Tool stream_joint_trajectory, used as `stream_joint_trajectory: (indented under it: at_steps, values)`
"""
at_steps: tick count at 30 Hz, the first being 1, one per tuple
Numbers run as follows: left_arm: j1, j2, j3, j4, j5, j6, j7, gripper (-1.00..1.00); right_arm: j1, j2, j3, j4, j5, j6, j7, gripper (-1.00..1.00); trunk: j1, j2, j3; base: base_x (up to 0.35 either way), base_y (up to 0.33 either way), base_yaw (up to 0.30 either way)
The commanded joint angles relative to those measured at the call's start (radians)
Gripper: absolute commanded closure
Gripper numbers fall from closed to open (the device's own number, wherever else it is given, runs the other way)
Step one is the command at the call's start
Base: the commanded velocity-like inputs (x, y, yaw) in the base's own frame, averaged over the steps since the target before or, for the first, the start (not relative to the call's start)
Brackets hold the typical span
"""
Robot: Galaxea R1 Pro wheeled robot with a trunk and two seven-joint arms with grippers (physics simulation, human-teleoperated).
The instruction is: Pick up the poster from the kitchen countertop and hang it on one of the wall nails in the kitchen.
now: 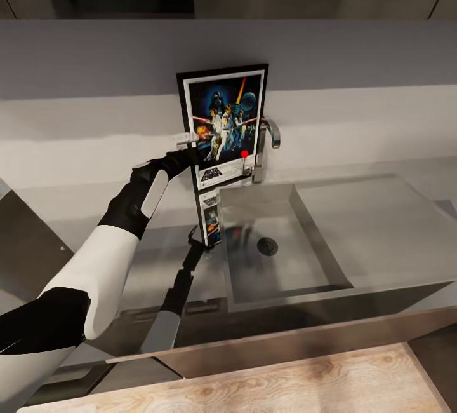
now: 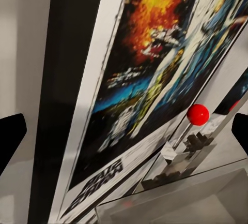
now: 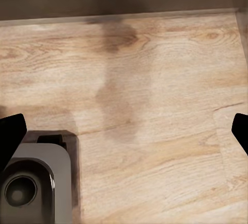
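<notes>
While the poster (image 1: 223, 127) stands upright at the back of the kitchen countertop (image 1: 393, 190), leaning toward the pale backsplash just left of the chrome tap (image 1: 265, 146), the left gripper (image 1: 184, 141) reaches in at its left edge. The glossy top mirrors the frame below it. From where I stand, the black frame and white border face the room, with the logo at the bottom, so the upright pose gives the arm a side edge to take.

Left wrist view: both fingertips (image 2: 11, 136) sit far apart at the borders of the picture, the poster's (image 2: 139, 94) frame edge between them. Jaws spread, nothing clamped yet. A red knob (image 2: 198, 114) on the tap lever shows just past the print; the tap stands close on that side, so a lift probably needs to go up and away from it.

Sink (image 1: 279, 241) lies directly right of the poster's foot; a slip could tip the frame into it.

Right gripper (image 3: 124, 125): fingers wide apart, empty, pointing down at wood floor (image 3: 155, 79), beside part of the robot's grey base (image 3: 36, 182). Parked low, likely to stay clear of the counter.

Judgement: grasp step in hand, hanging not begun.
</notes>
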Motion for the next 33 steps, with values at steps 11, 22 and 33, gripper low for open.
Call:
stream_joint_trajectory:
  at_steps: [11,22,33]
  values:
    - [-0.001,0.000,0.004,-0.035,0.006,0.007,0.000,-1.00,0.000,0.000,-0.002,-0.002,0.001,-0.002,-0.001,-1.00,0.000,-0.001,-0.005,0.000,0.000,0.000]
    - [-0.001,0.000,0.005,-0.045,0.005,0.007,0.000,-1.00,0.000,0.000,-0.001,-0.001,0.001,-0.002,-0.001,-1.00,0.000,-0.001,-0.006,0.050,0.000,0.000]
    - [-0.001,0.001,0.006,-0.046,0.005,0.007,0.000,-1.00,0.000,0.000,-0.002,-0.002,0.001,-0.002,-0.001,-1.00,0.000,-0.001,-0.006,0.051,0.000,0.000]
